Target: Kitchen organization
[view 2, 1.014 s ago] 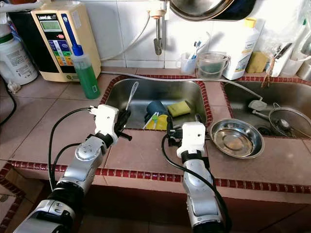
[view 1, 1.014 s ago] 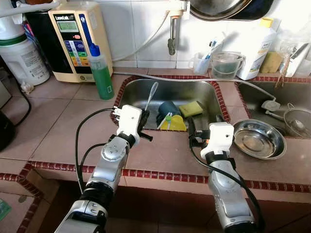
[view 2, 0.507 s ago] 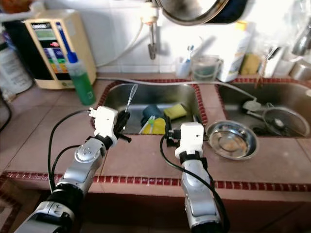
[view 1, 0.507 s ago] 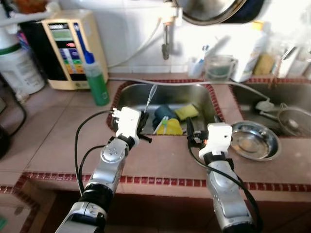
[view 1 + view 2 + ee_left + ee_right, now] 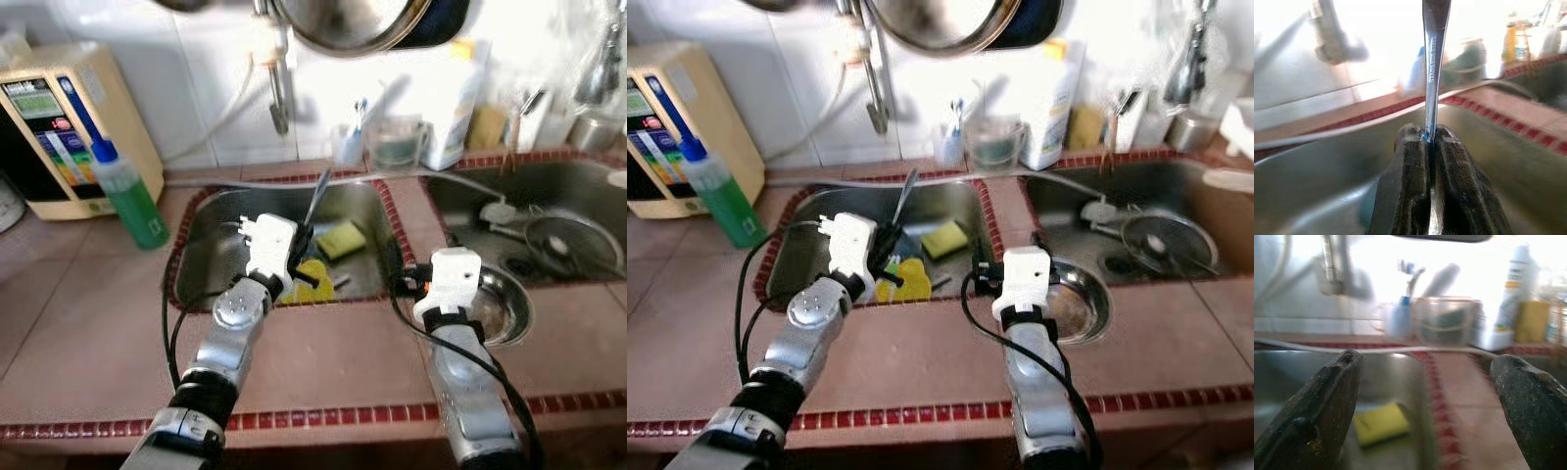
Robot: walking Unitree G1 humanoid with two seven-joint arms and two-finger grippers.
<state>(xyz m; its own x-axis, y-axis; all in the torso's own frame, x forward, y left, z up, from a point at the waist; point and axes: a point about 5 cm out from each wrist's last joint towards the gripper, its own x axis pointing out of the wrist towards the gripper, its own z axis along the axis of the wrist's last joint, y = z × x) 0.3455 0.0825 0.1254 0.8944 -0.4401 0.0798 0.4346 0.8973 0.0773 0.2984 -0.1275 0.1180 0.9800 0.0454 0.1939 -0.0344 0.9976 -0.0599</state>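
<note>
Closest to the camera, both silver arms are reaching out over the pinkish tiled counter with its dark red trim. The right gripper is hovering over the counter edge between the two basins, its two black fingers spread wide apart and holding nothing. Just beside it, a round shiny steel bowl is sitting on the counter at the near edge of the right-hand basin.

The left gripper is sitting over the near rim of the left stainless steel sink basin, fingers pinched tight together on the handle of a thin stainless steel utensil. The handle is sticking up and slightly tilted, pointing toward the faucet; can't make out what kind of utensil it is since its head isn't visible.

Down in that left basin, a yellow sponge is lying flat, and a yellow plastic thing is resting nearer the front wall, partly hidden behind the left gripper.

Off on the robot's left, a green squeeze bottle with a blue cap is standing upright on the counter, next to a cream-coloured water machine with a button panel.

The right-hand basin is holding a round wire strainer. At the back along the white tile wall, everything's blurry: a clear plastic measuring jug, a small cup with a toothbrush, a tall white bottle, and a big steel pan hanging overhead.
</note>
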